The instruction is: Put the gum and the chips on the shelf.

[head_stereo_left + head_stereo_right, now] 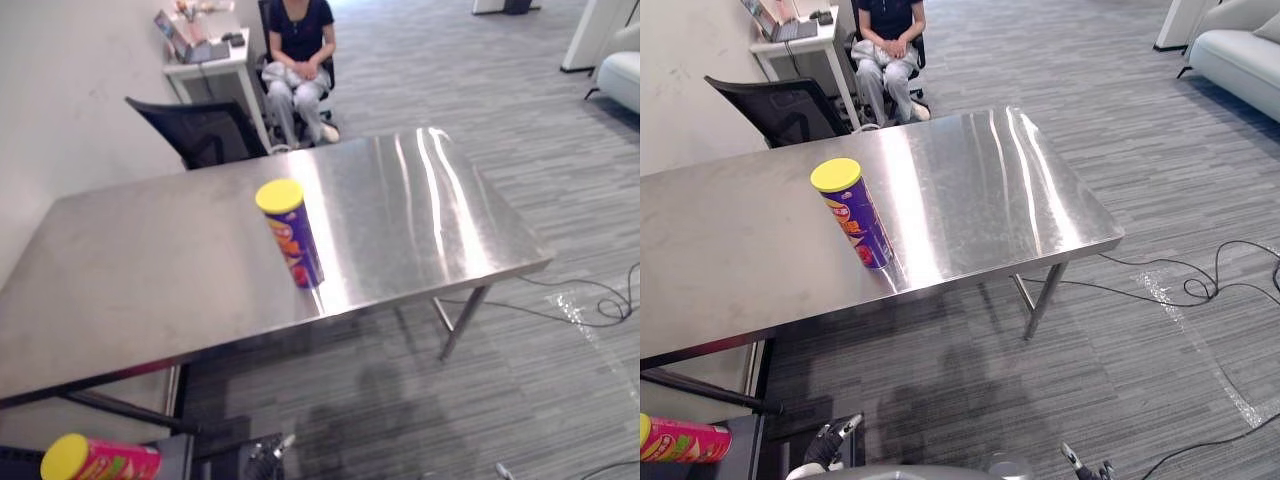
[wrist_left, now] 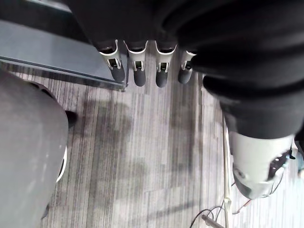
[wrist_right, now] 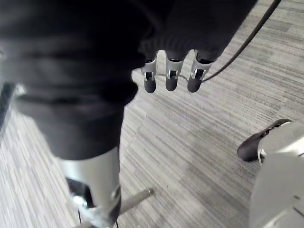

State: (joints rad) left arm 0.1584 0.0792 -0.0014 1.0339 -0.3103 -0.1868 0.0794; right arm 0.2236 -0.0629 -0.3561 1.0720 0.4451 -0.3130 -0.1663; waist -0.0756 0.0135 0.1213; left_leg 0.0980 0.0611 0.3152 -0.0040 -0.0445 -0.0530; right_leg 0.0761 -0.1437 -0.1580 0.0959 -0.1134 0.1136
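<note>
Below the front left corner of the steel table (image 1: 140, 270), a pink canister (image 1: 100, 462) with a yellow lid stands upright on a dark surface. Whether it is the gum, I cannot tell. The left hand (image 2: 138, 71) hangs over the carpet in front of the table, fingers straight and empty, probably idle ahead of a first reach. On the table, near its front edge, the chips can (image 1: 290, 233) stands upright — tall, purple, yellow-lidded — within easy reach. A person (image 1: 300, 55) sits behind the table. The right hand (image 3: 171, 78) hangs likewise, fingers straight, holding nothing.
</note>
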